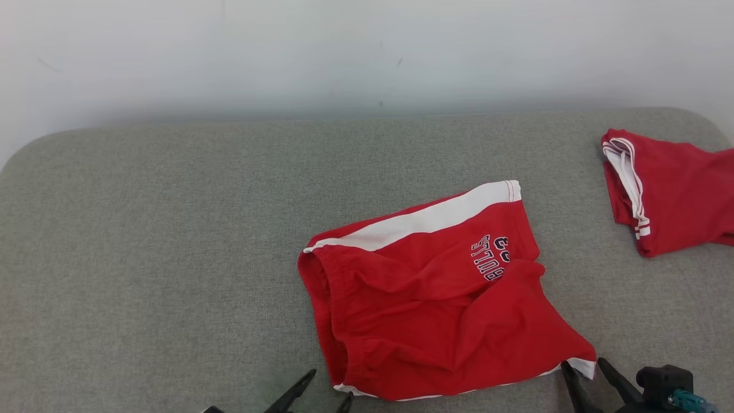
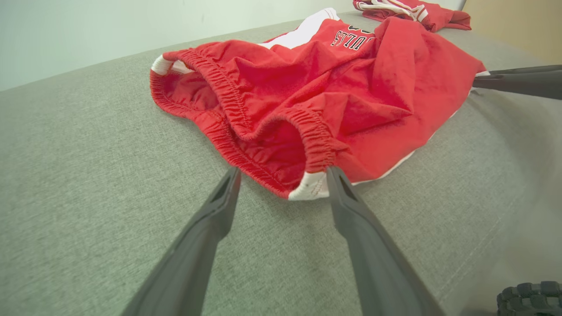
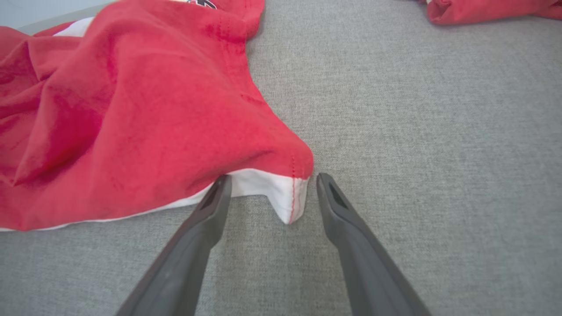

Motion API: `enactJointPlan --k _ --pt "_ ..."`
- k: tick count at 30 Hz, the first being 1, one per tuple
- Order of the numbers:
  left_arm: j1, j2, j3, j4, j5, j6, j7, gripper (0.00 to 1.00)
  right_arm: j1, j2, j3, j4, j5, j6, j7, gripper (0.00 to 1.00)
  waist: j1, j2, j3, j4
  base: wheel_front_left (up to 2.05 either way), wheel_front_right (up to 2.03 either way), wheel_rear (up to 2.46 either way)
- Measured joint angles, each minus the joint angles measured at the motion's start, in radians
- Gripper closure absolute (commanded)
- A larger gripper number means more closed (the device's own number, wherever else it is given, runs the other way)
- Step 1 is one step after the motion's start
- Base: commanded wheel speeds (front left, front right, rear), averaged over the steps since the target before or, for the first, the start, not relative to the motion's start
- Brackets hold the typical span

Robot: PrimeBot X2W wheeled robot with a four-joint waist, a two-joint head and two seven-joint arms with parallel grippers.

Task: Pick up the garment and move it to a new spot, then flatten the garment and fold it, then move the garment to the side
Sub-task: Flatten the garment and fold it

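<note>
The garment (image 1: 424,298) is a pair of red shorts with white side stripes and dark lettering, lying crumpled on the grey surface. My left gripper (image 1: 330,387) stands open at its near waistband corner (image 2: 309,186), the white corner lying between the two fingers. My right gripper (image 1: 584,370) is open at the near leg hem, where the white hem corner (image 3: 287,195) sits between its fingers. In the left wrist view the right gripper's fingers (image 2: 518,81) show at the shorts' far edge. Neither gripper holds cloth.
A second red garment (image 1: 668,192) with white trim lies at the far right edge of the grey padded surface (image 1: 143,241). A pale wall rises behind the surface's rounded back edge.
</note>
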Motion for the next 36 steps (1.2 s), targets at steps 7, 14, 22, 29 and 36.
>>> enactJointPlan --k 7,14,22,29,36 --pt "-0.040 0.006 -0.052 0.045 0.008 -0.006 0.000 0.00 -0.003 0.000 0.004 -0.014 -0.005 0.000 0.018 0.00 0.0000 0.0000 0.010 -0.014 0.00 0.00 0.00" --pt "-0.100 -0.016 -0.087 0.142 -0.023 -0.010 0.000 1.00 -0.058 0.013 0.028 0.034 -0.016 0.000 0.027 0.87 0.0000 0.0000 0.027 -0.028 0.00 0.00 0.00" --pt "-0.137 -0.031 -0.137 0.203 -0.094 -0.012 0.001 1.00 -0.073 0.012 0.052 0.071 -0.007 0.000 -0.013 1.00 0.0000 0.0000 0.018 -0.023 0.00 0.00 0.00" --pt "-0.109 0.016 -0.043 0.051 -0.113 -0.010 0.000 1.00 -0.070 -0.021 0.083 -0.045 0.006 0.000 0.001 1.00 0.0000 0.0000 -0.003 -0.020 0.00 0.00 0.00" --pt "-0.338 0.125 -0.041 -0.058 -0.106 -0.010 0.026 1.00 -0.321 -0.074 0.144 -0.170 0.001 0.000 0.112 1.00 0.0000 0.0001 0.021 -0.023 0.00 0.00 0.00"
